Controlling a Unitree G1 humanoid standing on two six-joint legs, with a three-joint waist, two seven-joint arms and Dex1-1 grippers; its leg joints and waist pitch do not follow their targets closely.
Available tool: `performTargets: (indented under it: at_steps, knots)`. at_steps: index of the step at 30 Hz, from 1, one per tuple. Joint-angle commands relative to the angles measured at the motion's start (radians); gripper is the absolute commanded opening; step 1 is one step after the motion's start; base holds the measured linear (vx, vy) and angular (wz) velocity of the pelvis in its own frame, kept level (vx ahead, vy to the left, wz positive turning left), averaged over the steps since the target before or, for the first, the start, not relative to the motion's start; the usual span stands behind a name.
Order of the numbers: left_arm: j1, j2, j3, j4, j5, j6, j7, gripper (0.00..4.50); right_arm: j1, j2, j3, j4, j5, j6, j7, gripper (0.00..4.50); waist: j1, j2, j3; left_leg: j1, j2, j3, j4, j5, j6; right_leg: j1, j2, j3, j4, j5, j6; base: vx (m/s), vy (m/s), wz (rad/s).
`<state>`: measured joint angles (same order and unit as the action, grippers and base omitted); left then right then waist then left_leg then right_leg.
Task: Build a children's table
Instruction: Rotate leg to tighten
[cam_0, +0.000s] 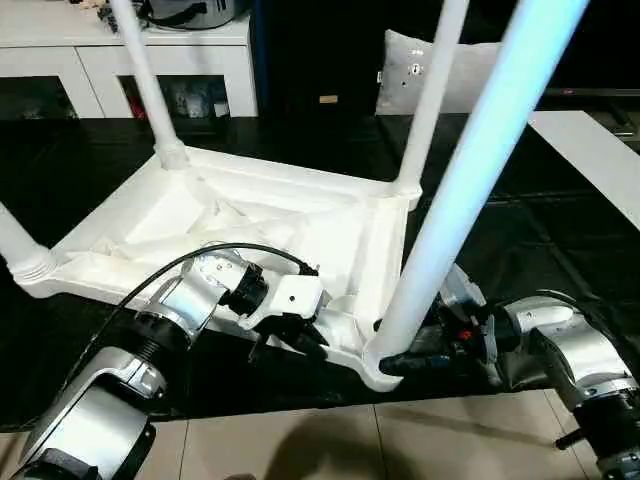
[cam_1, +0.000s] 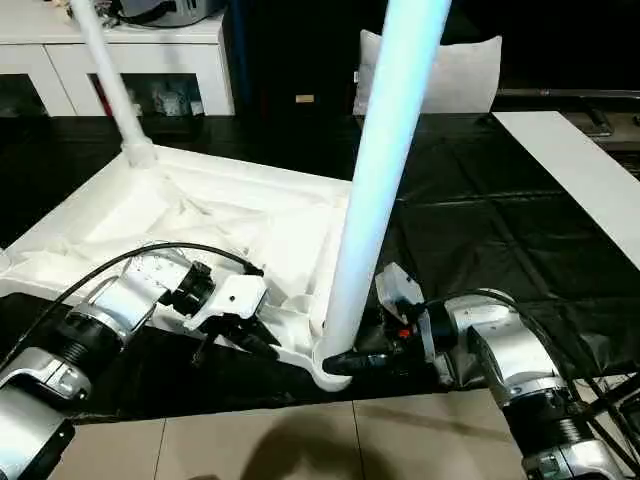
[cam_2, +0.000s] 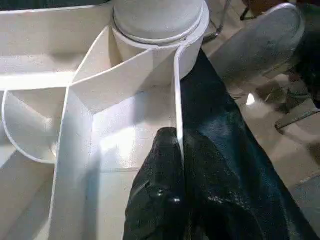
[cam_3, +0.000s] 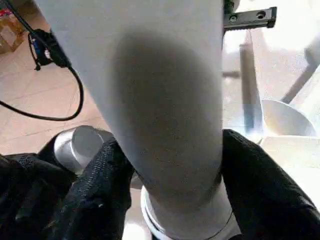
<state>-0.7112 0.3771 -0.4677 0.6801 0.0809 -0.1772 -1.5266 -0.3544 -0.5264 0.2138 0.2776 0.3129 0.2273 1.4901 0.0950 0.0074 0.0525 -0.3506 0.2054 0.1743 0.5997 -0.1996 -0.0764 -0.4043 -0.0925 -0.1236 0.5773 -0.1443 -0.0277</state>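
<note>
The children's table lies upside down on a black mat, its ribbed white top (cam_0: 250, 215) facing up. Legs stand in the far-left socket (cam_0: 150, 85), the far-right socket (cam_0: 430, 100) and the left corner (cam_0: 15, 240). The near leg (cam_0: 470, 170) rises from the front corner socket. My left gripper (cam_0: 300, 345) is shut on the top's front rim wall (cam_2: 177, 85), one finger on each side. My right gripper (cam_0: 400, 362) is at the near leg's base, with its black fingers (cam_3: 100, 190) pressed against both sides of the leg (cam_3: 160, 100).
A white cabinet (cam_0: 120, 60) stands at the back left and a grey-white cushion (cam_0: 410, 70) leans at the back. A white board (cam_0: 600, 160) lies at the right on the mat (cam_0: 520, 220). Tiled floor (cam_0: 350, 440) runs along the mat's front edge.
</note>
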Motion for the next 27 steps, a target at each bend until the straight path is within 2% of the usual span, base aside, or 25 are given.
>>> performTargets:
  at_steps: [1, 4, 5, 7, 11, 13, 16, 17, 19, 21, 22, 23, 24, 25, 26, 27]
  knots:
    - [-0.017, -0.009, -0.034, 0.008, 0.016, -0.024, -0.024, 0.0, -0.016, -0.013, 0.021, -0.013, 0.013, 0.007, 0.037, 2.33, -0.004, -0.012, -0.07, 0.004, 0.03, -0.002, -0.07, -0.194, 0.067, 0.057, -0.062, 0.052, -0.076, -0.404, -0.145, 0.0, 0.0, 0.0]
    - [-0.019, -0.011, -0.031, 0.016, 0.018, -0.031, -0.025, 0.0, -0.01, -0.014, 0.025, -0.022, 0.018, 0.015, 0.044, 2.13, -0.003, -0.011, -0.069, 0.004, 0.031, -0.003, -0.071, -0.196, 0.065, 0.056, -0.062, 0.052, -0.077, -0.413, -0.14, 0.0, 0.0, 0.0]
    - [-0.018, -0.01, -0.031, 0.018, 0.019, -0.032, -0.024, 0.0, -0.006, -0.014, 0.025, -0.027, 0.019, 0.016, 0.045, 2.12, -0.002, -0.008, -0.07, 0.005, 0.031, -0.003, -0.071, -0.197, 0.064, 0.056, -0.062, 0.052, -0.076, -0.41, -0.141, 0.0, 0.0, 0.0]
    - [-0.018, -0.01, -0.03, 0.021, 0.02, -0.033, -0.022, 0.0, 0.0, -0.013, 0.025, -0.033, 0.021, 0.017, 0.046, 2.09, -0.002, -0.01, -0.07, 0.005, 0.031, -0.003, -0.071, -0.201, 0.063, 0.056, -0.062, 0.051, -0.077, -0.416, -0.137, 0.0, 0.0, 0.0]
    - [-0.013, -0.017, -0.008, 0.021, 0.006, -0.004, -0.004, 0.0, 0.03, -0.004, 0.009, -0.067, 0.048, 0.042, 0.032, 2.07, 0.0, -0.006, -0.07, 0.004, 0.032, -0.004, -0.072, -0.197, 0.063, 0.058, -0.061, 0.052, -0.076, -0.402, -0.139, 0.0, 0.0, 0.0]
    - [-0.012, -0.02, -0.002, 0.02, 0.001, 0.004, 0.001, 0.0, 0.034, -0.001, 0.005, -0.074, 0.053, 0.048, 0.027, 2.07, 0.003, -0.008, -0.072, 0.005, 0.032, -0.003, -0.071, -0.19, 0.065, 0.057, -0.061, 0.053, -0.074, -0.387, -0.144, 0.0, 0.0, 0.0]
    - [-0.005, -0.039, 0.037, 0.0, -0.019, 0.098, 0.065, 0.0, 0.075, 0.035, -0.037, -0.14, 0.106, 0.105, -0.053, 2.07, 0.006, -0.009, -0.07, 0.004, 0.031, -0.002, -0.072, -0.191, 0.063, 0.058, -0.061, 0.052, -0.076, -0.392, -0.146, 0.0, 0.0, 0.0]
    - [-0.005, -0.039, 0.037, 0.0, -0.019, 0.098, 0.065, 0.0, 0.075, 0.035, -0.037, -0.14, 0.106, 0.105, -0.053, 2.07, 0.006, -0.001, -0.069, 0.005, 0.031, -0.003, -0.074, -0.193, 0.061, 0.058, -0.061, 0.053, -0.077, -0.397, -0.145, 0.0, 0.0, 0.0]
    - [0.003, -0.05, 0.058, -0.015, -0.018, 0.164, 0.128, 0.0, 0.107, 0.077, -0.055, -0.181, 0.104, 0.138, -0.16, 2.07, 0.004, -0.004, -0.065, 0.009, 0.028, -0.004, -0.075, -0.223, 0.047, 0.055, -0.06, 0.049, -0.086, -0.458, -0.119, 0.0, 0.0, 0.0]
    - [0.008, -0.062, 0.07, -0.031, -0.025, 0.202, 0.162, 0.0, 0.119, 0.102, -0.058, -0.187, 0.079, 0.13, -0.216, 2.07, -0.008, -0.006, -0.062, 0.013, 0.019, -0.006, -0.071, -0.256, 0.032, 0.051, -0.062, 0.04, -0.103, -0.56, -0.078, 0.0, 0.0, 0.0]
    - [0.01, -0.071, 0.076, -0.045, -0.024, 0.229, 0.187, 0.0, 0.123, 0.122, -0.057, -0.182, 0.049, 0.121, -0.268, 2.07, -0.012, -0.006, -0.062, 0.012, 0.018, -0.008, -0.071, -0.256, 0.032, 0.051, -0.062, 0.038, -0.106, -0.572, -0.069, 0.0, 0.0, 0.0]
    - [0.01, -0.071, 0.076, -0.045, -0.024, 0.229, 0.187, 0.0, 0.123, 0.122, -0.057, -0.182, 0.049, 0.121, -0.268, 2.07, -0.016, -0.005, -0.062, 0.011, 0.019, -0.008, -0.072, -0.256, 0.03, 0.05, -0.061, 0.038, -0.106, -0.576, -0.063, 0.0, 0.0, 0.0]
    - [0.01, -0.091, 0.089, -0.063, -0.013, 0.279, 0.249, 0.0, 0.123, 0.166, -0.056, -0.165, -0.011, 0.106, -0.379, 2.07, -0.031, -0.002, -0.06, 0.001, 0.02, -0.013, -0.075, -0.267, 0.02, 0.054, -0.06, 0.034, -0.105, -0.584, -0.05, 0.0, 0.0, 0.0]
    - [0.008, -0.101, 0.093, -0.068, -0.01, 0.3, 0.273, 0.0, 0.119, 0.186, -0.059, -0.155, -0.032, 0.105, -0.43, 2.07, -0.036, 0.0, -0.058, 0.005, 0.018, -0.014, -0.074, -0.284, 0.017, 0.049, -0.057, 0.029, -0.109, -0.596, -0.047, 0.0, 0.0, 0.0]
    - [0.004, -0.116, 0.099, -0.071, -0.005, 0.324, 0.302, 0.0, 0.11, 0.215, -0.069, -0.137, -0.05, 0.112, -0.497, 2.06, -0.051, -0.008, -0.058, 0.01, 0.013, -0.014, -0.069, -0.305, 0.014, 0.045, -0.058, 0.025, -0.116, -0.626, -0.036, 0.0, 0.0, 0.0]
    - [-0.002, -0.132, 0.105, -0.069, -0.004, 0.343, 0.332, 0.0, 0.099, 0.244, -0.081, -0.119, -0.06, 0.113, -0.553, 2.04, -0.063, -0.007, -0.059, 0.006, 0.01, -0.016, -0.067, -0.306, 0.015, 0.048, -0.059, 0.022, -0.119, -0.634, -0.033, 0.0, 0.0, 0.0]
